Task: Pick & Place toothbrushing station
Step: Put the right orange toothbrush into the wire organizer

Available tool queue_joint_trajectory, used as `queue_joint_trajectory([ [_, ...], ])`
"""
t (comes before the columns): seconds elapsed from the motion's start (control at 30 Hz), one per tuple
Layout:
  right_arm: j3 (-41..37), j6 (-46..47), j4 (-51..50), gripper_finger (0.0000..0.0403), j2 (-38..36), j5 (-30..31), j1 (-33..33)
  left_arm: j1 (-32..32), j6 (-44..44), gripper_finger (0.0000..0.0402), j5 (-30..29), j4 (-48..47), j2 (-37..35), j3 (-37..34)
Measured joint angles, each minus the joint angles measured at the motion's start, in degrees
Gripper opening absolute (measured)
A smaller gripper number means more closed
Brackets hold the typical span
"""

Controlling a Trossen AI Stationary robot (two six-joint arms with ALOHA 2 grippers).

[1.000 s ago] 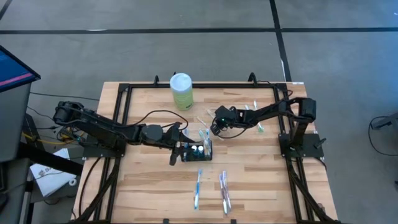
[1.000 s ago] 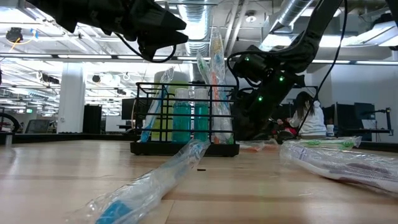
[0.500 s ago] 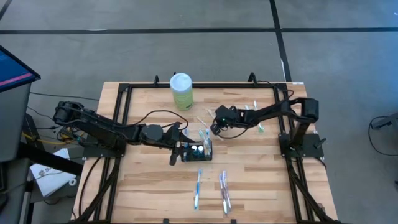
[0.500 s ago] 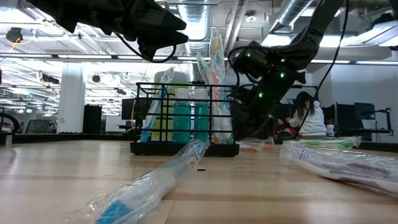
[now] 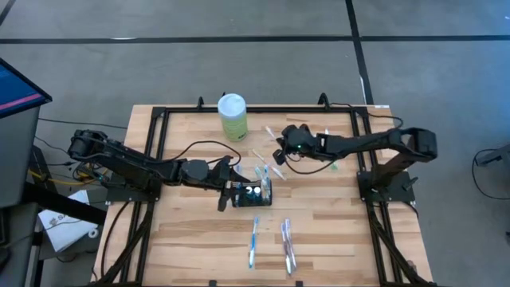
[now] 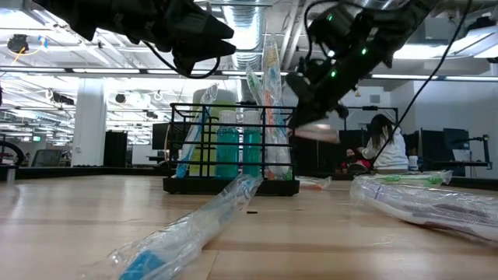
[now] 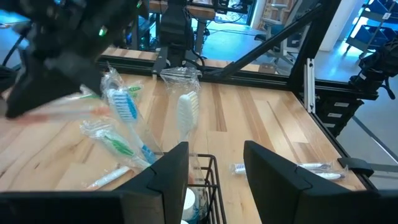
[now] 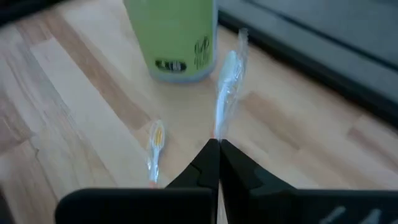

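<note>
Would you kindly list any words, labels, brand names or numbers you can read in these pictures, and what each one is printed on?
None can be read.
Pale green bottle: a dark label patch and a small mark on its side, both too blurred to read.
Wrapped toothbrush held in the right gripper: no legible print.
Toothbrushing station, by the left gripper: no readable text.

Caddy mid-tabletop, between my two arms.

Toothbrushing station [image 5: 252, 194] sits near centre of tabletop [image 5: 191, 247], brushes standing in it. My left gripper [image 5: 225, 194] is just left of it; my right gripper [image 5: 280, 149] hangs behind and to its right, clamped on a wrapped toothbrush [image 8: 227, 87]. Bottle [image 5: 233, 116] stands at the far edge. Three more wrapped brushes [image 5: 271, 242] lie in front.
</note>
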Motion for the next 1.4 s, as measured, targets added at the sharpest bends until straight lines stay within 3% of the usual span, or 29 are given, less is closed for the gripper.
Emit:
queue_joint_trajectory([
  [0.37,0.02,-4.86,2.94,0.0,-10.99,3.02,4.99,0.0,-0.62,0.015,-0.07,3.19,0.01,-0.01],
  [0.67,0.04,-11.14,9.63,0.0,-16.71,2.91,12.18,0.0,-0.33,0.015,-1.78,13.15,0.01,-0.01],
  [1.0,0.04,-15.62,14.73,0.0,-17.76,2.84,17.81,0.36,-0.24,0.015,-8.5,19.19,0.01,-0.01],
  [1.17,0.04,-17.98,18.36,0.0,-17.77,1.45,20.21,1.77,-0.22,0.015,-8.23,23.94,0.01,-0.01],
  [1.4,0.04,-19.53,21.63,0.0,-17.75,0.93,22.5,4.45,-0.23,0.015,-3.05,28.69,0.01,-0.01],
])
